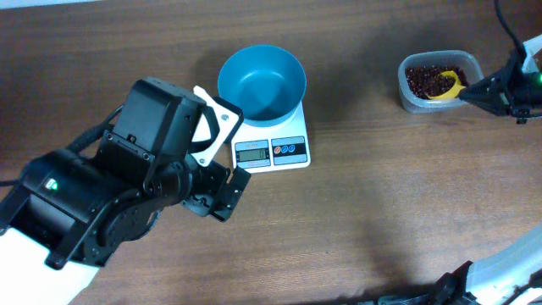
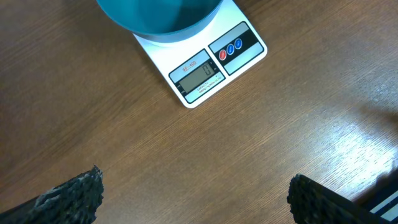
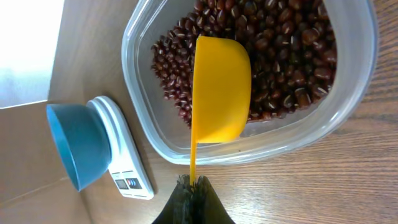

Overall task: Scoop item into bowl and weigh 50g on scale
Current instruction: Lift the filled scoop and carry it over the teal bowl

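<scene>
The teal-blue bowl [image 1: 262, 82] stands empty on the white scale [image 1: 273, 151], whose display shows in the left wrist view [image 2: 199, 78]. The dark reddish-brown beans [image 1: 426, 78] lie in a clear tub [image 1: 408, 98] at the far right. My right gripper [image 1: 474, 91] is shut on the thin handle of a yellow scoop [image 3: 220, 87], whose cup sits among the beans [image 3: 292, 56] in the tub [image 3: 140, 106]. My left gripper [image 2: 193, 199] is open and empty over bare table in front of the scale. The bowl [image 3: 78, 143] and scale [image 3: 127, 168] also show in the right wrist view.
The left arm's black body [image 1: 127, 186] covers the table left of the scale. The wooden table [image 1: 381, 203] stretches in front and to the right. A white surface shows at the bottom right corner [image 1: 517, 263].
</scene>
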Tool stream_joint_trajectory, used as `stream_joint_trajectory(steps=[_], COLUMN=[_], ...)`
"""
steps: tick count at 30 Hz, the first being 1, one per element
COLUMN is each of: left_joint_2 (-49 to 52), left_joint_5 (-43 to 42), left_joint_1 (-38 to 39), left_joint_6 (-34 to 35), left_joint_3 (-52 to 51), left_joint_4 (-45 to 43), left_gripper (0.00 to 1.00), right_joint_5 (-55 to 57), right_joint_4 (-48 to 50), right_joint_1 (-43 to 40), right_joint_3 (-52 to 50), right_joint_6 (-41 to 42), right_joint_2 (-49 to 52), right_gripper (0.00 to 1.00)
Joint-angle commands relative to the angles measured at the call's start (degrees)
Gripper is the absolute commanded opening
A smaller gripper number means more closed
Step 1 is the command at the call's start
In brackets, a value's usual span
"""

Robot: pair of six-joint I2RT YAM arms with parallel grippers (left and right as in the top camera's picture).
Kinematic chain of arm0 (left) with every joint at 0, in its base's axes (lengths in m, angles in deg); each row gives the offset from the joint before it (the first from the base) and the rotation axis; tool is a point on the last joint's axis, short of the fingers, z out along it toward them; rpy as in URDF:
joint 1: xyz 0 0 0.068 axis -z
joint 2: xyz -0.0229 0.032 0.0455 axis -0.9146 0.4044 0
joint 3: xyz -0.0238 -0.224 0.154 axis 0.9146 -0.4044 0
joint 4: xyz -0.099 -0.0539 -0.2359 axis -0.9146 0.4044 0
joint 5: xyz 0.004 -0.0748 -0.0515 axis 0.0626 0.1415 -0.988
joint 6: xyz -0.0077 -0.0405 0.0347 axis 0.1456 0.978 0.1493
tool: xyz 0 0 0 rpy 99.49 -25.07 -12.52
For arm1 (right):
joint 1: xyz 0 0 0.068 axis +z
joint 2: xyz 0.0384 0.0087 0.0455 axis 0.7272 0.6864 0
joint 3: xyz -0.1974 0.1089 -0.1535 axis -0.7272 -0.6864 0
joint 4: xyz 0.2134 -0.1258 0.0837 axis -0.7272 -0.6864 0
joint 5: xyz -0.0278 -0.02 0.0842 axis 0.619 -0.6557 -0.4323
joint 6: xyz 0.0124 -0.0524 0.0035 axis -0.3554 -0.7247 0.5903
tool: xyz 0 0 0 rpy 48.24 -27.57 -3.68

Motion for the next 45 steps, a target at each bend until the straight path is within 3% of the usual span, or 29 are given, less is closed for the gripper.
stream_joint_trajectory(steps=[1,10,25,45], left_joint_2=[-0.1,-0.1,-0.1,-0.1], left_joint_5=[0.4,0.4,0.4,0.4], left_joint_1=[-0.3,-0.3,-0.3,-0.3], left_joint_6=[-0.5,-0.5,-0.5,-0.5], left_joint_3=[1.3,1.3,1.3,1.3], left_joint_4=[-0.1,-0.1,-0.1,-0.1], left_gripper=[0.99,0.99,0.99,0.99], right_joint_5=[-4.9,-11.0,-27.2,-34.9], right_joint_4=[-0.4,-1.5,-2.5,1.4], right_joint_1=[-2.5,-7.1,-6.6,20.9], right_joint_3=[-0.2,-0.3,-0.3,-0.2], right_joint_6=[-2.2,-5.8,-6.9,-6.2], right_joint_2=[0.6,0.6,0.6,0.6], right_gripper=[0.04,0.04,0.04,0.04])
